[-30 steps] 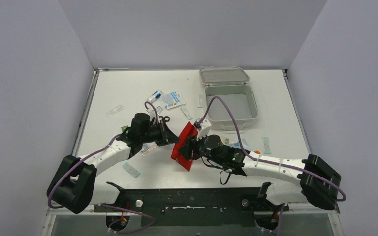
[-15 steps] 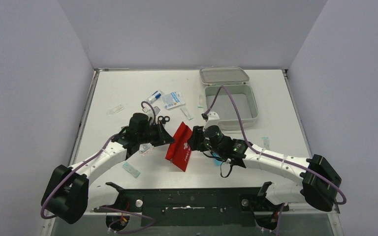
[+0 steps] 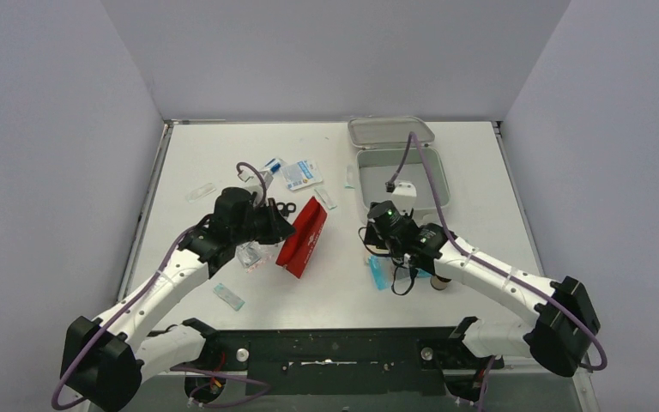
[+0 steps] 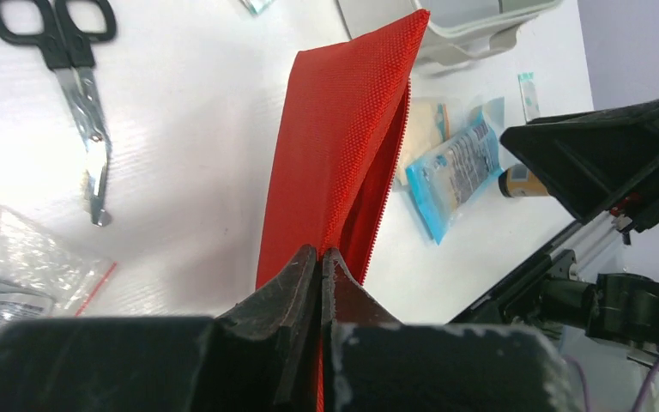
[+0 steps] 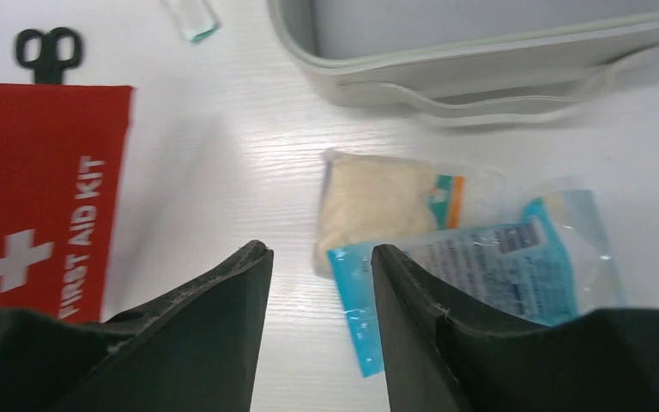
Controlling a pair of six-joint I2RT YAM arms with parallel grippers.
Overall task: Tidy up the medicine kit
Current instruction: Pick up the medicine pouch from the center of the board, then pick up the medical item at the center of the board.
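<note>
One woven red pouch [image 4: 343,137] | left hand [image 4: 319,256] pinching | rounded plastic medicine kit [image 3: 444,182]

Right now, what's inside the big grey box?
In the medicine kit only a bare grey floor shows, nothing on it. The right arm's purple cable and white wrist camera cover part of the near side, so that bit is hidden.

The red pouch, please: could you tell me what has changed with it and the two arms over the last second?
The right gripper came off the red pouch and drew back right, toward the medicine kit, jaws now open over loose packets. The left gripper, jaws shut on the pouch, carried it leftwards. The kit, its open lid and the scissors stayed put.
</note>
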